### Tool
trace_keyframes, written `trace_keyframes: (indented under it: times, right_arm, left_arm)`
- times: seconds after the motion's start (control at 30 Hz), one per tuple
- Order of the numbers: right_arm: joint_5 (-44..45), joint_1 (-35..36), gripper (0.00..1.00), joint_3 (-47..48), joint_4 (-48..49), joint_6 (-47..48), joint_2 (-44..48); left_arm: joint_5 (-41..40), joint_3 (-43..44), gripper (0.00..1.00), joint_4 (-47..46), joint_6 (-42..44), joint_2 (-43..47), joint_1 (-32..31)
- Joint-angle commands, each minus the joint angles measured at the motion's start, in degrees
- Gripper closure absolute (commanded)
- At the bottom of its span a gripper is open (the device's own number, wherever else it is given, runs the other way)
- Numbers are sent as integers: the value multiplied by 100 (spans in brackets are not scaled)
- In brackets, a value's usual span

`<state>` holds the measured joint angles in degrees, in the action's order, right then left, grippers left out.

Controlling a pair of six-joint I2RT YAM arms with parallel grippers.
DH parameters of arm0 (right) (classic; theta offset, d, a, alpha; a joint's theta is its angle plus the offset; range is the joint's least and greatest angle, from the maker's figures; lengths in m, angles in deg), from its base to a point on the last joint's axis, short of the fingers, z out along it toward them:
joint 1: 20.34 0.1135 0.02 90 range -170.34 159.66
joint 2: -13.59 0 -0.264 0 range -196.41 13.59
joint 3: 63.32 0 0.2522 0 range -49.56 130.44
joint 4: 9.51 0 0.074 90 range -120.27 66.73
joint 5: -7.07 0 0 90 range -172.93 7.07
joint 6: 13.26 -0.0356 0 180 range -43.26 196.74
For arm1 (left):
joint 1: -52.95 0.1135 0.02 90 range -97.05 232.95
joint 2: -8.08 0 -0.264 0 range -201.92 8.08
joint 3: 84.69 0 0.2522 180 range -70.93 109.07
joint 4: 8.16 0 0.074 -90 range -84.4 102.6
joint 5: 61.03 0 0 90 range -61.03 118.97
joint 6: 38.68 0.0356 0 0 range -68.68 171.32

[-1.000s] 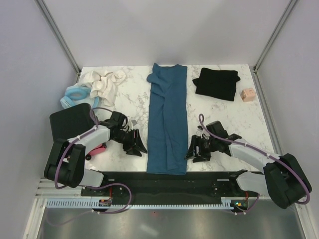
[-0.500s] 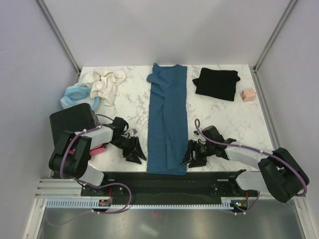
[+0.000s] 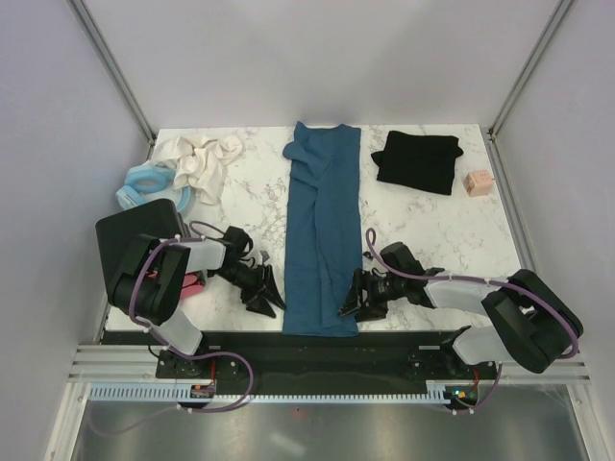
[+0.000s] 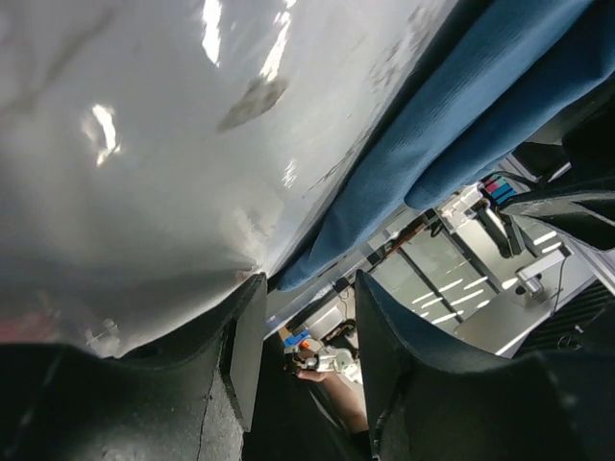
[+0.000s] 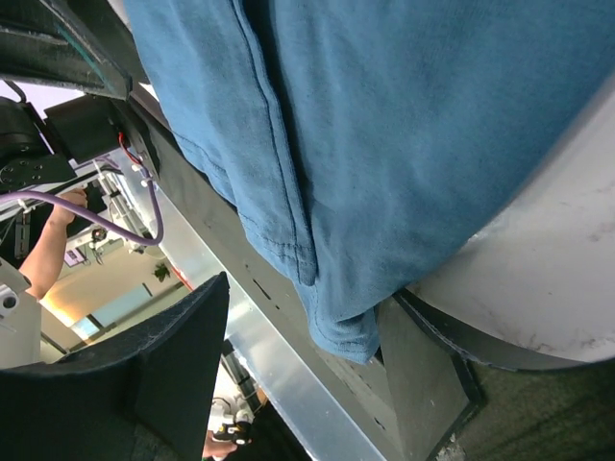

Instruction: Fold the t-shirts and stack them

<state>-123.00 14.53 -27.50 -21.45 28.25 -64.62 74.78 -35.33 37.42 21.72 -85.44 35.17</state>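
Note:
The teal-blue t-shirt (image 3: pixel 322 230) lies as a long narrow strip down the middle of the marble table, its near hem at the table's front edge. The black t-shirt (image 3: pixel 418 161) lies folded at the back right. My left gripper (image 3: pixel 266 294) lies low on the table, just left of the teal shirt's near left corner. It is open with nothing between its fingers (image 4: pixel 246 351), and the teal shirt (image 4: pixel 461 125) shows ahead of it. My right gripper (image 3: pixel 350 302) is open at the near right corner. The teal hem corner (image 5: pixel 338 327) hangs between its fingers (image 5: pixel 183 360) unclamped.
A crumpled white cloth (image 3: pixel 199 158) and a pale blue ring-shaped item (image 3: pixel 144 182) lie at the back left. A small pink cube (image 3: pixel 478 182) sits at the back right. A black box (image 3: pixel 139 240) stands at the left edge. The black base rail (image 3: pixel 317 348) runs along the front.
Both grippers have moved slightly nearer the front edge, toward the teal shirt's two near corners. The shirts have not moved.

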Motion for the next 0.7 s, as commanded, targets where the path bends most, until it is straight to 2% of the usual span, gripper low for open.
trace_keyframes:
  times: [0.0, 0.27, 0.5, 0.67]
  right_arm:
    - [509, 64, 30, -229, 204, 15, -62]
    - [545, 72, 30, -475, 257, -47, 43]
    - [545, 72, 30, -607, 345, -38, 34]
    - [536, 72, 32, -659, 371, -55, 34]
  left_arm:
    - [306, 132, 50, -342, 192, -308, -85]
    - [79, 97, 51, -500, 131, -536, -331]
    - [-1, -263, 51, -1141, -273, -765, -867]
    - [-107, -439, 52, -1520, -493, -738, -894]
